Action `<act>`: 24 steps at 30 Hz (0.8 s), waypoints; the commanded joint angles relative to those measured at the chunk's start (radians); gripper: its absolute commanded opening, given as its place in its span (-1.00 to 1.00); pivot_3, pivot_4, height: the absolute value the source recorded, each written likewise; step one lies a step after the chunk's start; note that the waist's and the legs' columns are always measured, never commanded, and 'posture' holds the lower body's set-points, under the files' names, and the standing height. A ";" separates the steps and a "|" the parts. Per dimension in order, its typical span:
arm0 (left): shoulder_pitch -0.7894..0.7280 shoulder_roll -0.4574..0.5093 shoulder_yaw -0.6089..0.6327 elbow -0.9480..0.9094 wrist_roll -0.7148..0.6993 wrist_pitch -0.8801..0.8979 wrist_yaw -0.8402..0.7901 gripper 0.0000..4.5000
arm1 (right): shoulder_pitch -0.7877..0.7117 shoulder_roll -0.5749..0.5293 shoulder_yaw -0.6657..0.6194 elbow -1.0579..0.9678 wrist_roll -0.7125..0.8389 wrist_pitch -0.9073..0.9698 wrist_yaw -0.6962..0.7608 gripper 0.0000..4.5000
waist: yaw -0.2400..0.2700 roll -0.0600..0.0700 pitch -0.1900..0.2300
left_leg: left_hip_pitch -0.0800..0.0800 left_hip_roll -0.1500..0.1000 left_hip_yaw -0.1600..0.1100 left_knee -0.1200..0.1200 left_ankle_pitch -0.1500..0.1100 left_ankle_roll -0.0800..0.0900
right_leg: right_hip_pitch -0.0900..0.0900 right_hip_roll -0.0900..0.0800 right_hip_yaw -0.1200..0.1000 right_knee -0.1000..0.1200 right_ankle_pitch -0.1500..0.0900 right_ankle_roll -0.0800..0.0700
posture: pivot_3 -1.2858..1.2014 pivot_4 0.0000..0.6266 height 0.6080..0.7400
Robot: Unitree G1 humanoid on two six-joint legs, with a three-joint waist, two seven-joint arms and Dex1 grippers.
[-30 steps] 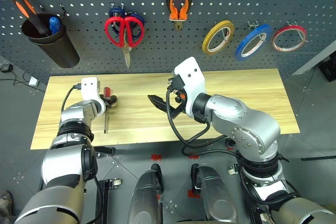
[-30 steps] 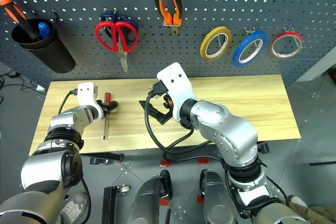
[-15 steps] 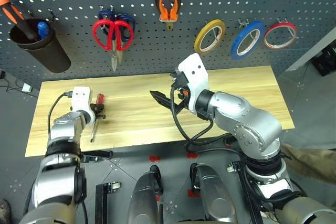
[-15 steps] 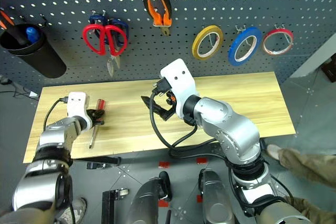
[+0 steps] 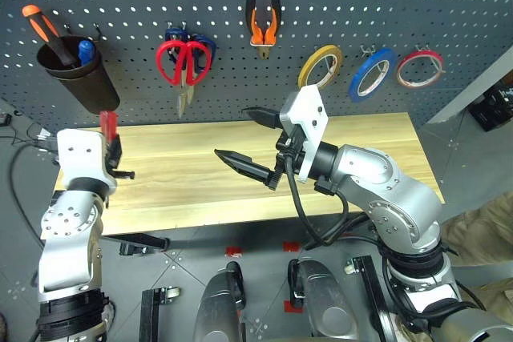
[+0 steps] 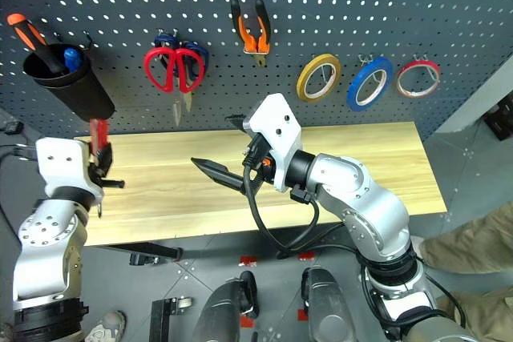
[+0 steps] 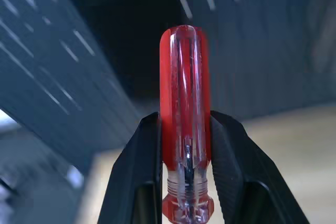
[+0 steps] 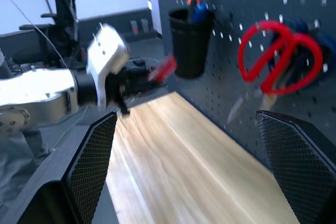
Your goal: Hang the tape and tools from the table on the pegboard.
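Pegboard [image 5: 449,6]: dark grey panel, regular grid of small holes, metal hooks. Hung on it, from the robot's left to right: black round cup [image 5: 80,78] holding an orange-handled screwdriver [image 5: 44,28] and a blue-capped item; red-handled scissors [image 5: 183,66], glossy loops, blades pointing down, overlapping dark-blue-handled scissors behind them; pliers [image 5: 263,23] with orange-and-black handles, nose down; yellow tape roll [image 5: 320,66]; blue tape [image 5: 369,74], a flat ring; thin red-rimmed roll [image 5: 419,68]. Table [image 5: 377,146]: long, light wood-grain top, bare. Screwdriver [image 7: 185,124]: translucent red ribbed handle, rounded cap, slim shaft. It is clamped at the lower handle between the left gripper [image 5: 112,158]'s two ribbed black fingers [image 7: 140,171], handle end up, held above the table's left end just below the cup. Left arm: bent, wrist raised, gripper pointing toward the pegboard. Right gripper [image 5: 256,142]: black tapered fingers spread wide, holding nothing, reaching sideways toward the robot's left over the table's middle, forearm crossing in front of the body.
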State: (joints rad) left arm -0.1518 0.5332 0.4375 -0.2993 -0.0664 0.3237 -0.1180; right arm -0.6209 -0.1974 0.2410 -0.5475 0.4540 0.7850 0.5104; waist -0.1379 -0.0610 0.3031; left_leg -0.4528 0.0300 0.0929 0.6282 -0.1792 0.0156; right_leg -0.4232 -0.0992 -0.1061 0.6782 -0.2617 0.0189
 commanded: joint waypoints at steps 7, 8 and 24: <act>-0.345 0.123 0.046 0.022 0.028 -0.108 0.064 -0.60 | -0.052 0.022 -0.018 0.031 0.024 -0.035 0.005 1.00 | 0.003 -0.001 -0.040 | 0.000 0.000 -0.002 0.001 0.001 -0.001 | 0.001 0.001 -0.001 0.000 0.000 0.000 | -0.16 -0.56 1.00; -0.388 0.132 0.033 0.064 0.030 -0.133 0.060 -0.60 | -0.057 0.023 -0.016 0.032 0.025 -0.026 0.004 1.00 | 0.005 -0.001 -0.042 | 0.000 0.000 -0.002 0.001 0.001 -0.001 | 0.002 0.001 -0.001 0.001 0.000 0.000 | -0.16 -0.56 1.00; -0.836 0.140 -0.144 0.978 0.112 -0.698 0.101 -0.60 | -0.114 0.095 0.042 0.066 -0.056 -0.049 -0.070 1.00 | -0.024 -0.004 -0.067 | 0.001 0.000 -0.002 0.002 0.002 -0.001 | 0.001 0.003 -0.001 0.002 0.000 0.000 | -0.22 -0.57 1.00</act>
State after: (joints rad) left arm -0.9578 0.6641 0.2805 0.6569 0.0491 -0.3268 -0.0396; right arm -0.7211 -0.1091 0.2788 -0.4488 0.4022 0.7516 0.4496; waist -0.1615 -0.0646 0.2357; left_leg -0.4520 0.0303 0.0909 0.6304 -0.1775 0.0141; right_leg -0.4218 -0.0961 -0.1072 0.6805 -0.2613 0.0186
